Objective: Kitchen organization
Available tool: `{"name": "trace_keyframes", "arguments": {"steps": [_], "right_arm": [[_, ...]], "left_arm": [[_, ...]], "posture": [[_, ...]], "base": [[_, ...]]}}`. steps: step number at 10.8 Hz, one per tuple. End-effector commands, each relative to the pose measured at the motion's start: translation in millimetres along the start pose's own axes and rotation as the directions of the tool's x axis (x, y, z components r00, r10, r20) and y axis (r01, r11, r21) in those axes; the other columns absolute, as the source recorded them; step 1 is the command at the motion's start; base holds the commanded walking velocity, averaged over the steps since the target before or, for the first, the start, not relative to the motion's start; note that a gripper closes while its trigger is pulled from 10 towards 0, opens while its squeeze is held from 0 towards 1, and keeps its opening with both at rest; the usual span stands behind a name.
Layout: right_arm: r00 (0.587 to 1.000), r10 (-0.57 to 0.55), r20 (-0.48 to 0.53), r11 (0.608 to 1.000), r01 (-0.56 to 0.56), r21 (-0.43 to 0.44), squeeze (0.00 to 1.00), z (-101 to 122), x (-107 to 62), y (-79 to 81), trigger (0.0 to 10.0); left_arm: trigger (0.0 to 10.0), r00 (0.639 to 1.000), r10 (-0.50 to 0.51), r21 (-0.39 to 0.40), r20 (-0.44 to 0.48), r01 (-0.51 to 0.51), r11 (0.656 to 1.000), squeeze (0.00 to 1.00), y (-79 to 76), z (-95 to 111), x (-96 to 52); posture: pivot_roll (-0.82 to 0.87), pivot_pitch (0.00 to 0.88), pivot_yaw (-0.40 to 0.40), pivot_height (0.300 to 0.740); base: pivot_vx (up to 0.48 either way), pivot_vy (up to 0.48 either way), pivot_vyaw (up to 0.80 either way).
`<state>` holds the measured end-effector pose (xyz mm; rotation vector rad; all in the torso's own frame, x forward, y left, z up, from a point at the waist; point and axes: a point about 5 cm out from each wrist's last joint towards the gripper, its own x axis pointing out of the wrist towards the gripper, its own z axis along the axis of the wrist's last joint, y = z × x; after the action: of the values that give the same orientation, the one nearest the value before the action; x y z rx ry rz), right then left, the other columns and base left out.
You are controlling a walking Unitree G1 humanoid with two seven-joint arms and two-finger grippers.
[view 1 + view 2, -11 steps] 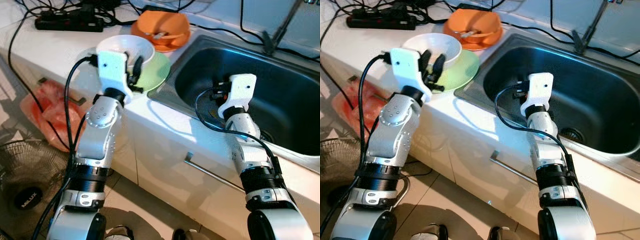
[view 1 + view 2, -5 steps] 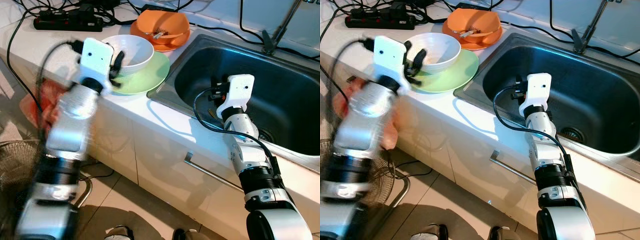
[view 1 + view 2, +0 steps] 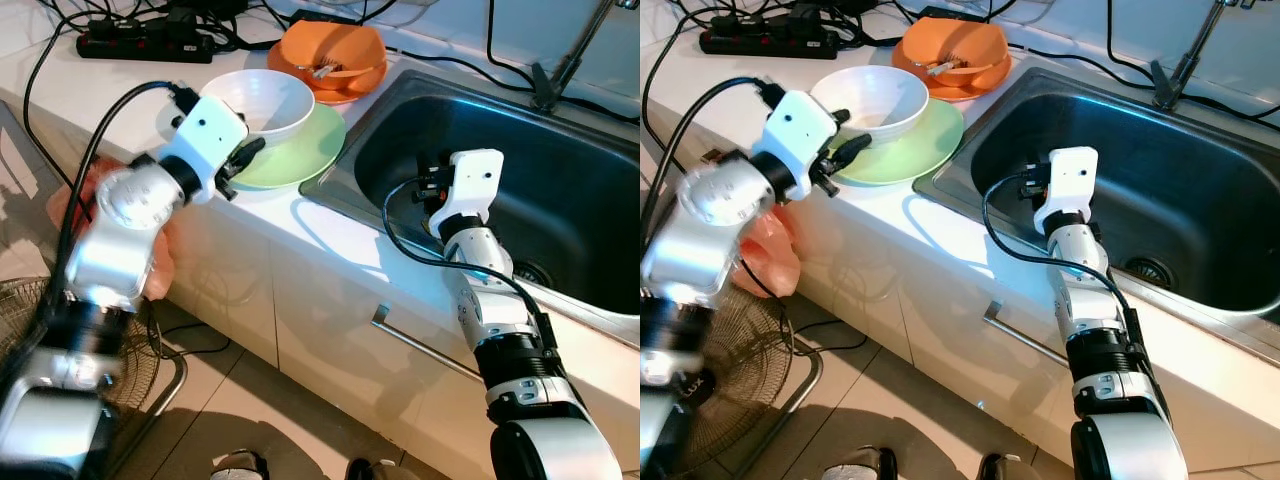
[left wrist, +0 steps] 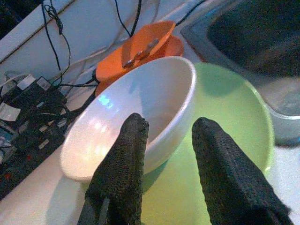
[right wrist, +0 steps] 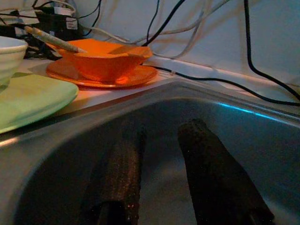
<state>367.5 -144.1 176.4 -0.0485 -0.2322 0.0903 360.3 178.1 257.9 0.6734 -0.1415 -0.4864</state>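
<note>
Our left gripper (image 4: 166, 140), jaws spread, hovers just near the white bowl (image 3: 258, 103) on the green plate (image 3: 300, 155); our right gripper (image 5: 161, 154), jaws parted, hangs in the sink (image 3: 560, 180).

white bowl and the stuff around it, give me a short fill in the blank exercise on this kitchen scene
1. The white bowl sits on a plate whose colour is ____.
2. The right gripper hangs inside the ____.
3. The utensil rests in a bowl whose colour is ____.
4. The left gripper, by the white bowl's rim, has its fingers ____.

Missing words: green; sink; orange; open
</note>
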Motion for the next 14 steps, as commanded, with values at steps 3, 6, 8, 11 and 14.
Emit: {"name": "trace_keyframes", "arguments": {"steps": [3, 6, 8, 11, 14], "right_arm": [[1.0, -0.014, 0.0, 1.0, 0.014, 0.002, 0.0, 2.5, 1.5, -2.4, 10.0], [1.0, -0.021, 0.0, 1.0, 0.021, 0.006, 0.0, 2.2, 1.2, -2.0, 10.0], [1.0, -0.029, 0.002, 1.0, 0.029, 0.007, 0.0, 2.5, 0.8, -3.6, 10.0], [1.0, -0.031, 0.004, 0.999, 0.031, 0.014, 0.0, 2.1, 0.7, -2.2, 10.0], [0.999, -0.036, 0.002, 0.999, 0.036, 0.014, 0.0, 1.7, 0.1, -2.3, 10.0]], "left_arm": [[10.0, 0.998, -0.061, 0.102, -0.022, 0.063, 0.993, 0.0, 13.6, 5.8, 6.9], [10.0, 0.989, -0.122, 0.139, -0.08, 0.132, 0.981, 0.0, 24.6, 3.1, 14.0], [10.0, 0.974, -0.191, 0.176, -0.123, 0.211, 0.961, 0.0, 27.1, 0.5, 17.2], [10.0, 0.95, -0.235, 0.204, -0.207, 0.277, 0.939, 0.0, 21.8, -8.5, 29.4], [10.0, 0.943, -0.24, 0.212, -0.23, 0.29, 0.933, 0.0, 15.2, -11.9, 38.2]], "posture": [[0.07, 0.115, -0.022, 0.74], [0.07, 0.116, -0.012, 0.74], [0.07, 0.116, -0.007, 0.74], [0.07, 0.115, -0.002, 0.74], [0.07, 0.116, 0.001, 0.74]], "base": [[0.0, 0.0, 0.0], [0.0, 0.0, 0.0], [0.0, 0.0, 0.0], [0.0, 0.0, 0.0], [0.0, 0.0, 0.0]]}}
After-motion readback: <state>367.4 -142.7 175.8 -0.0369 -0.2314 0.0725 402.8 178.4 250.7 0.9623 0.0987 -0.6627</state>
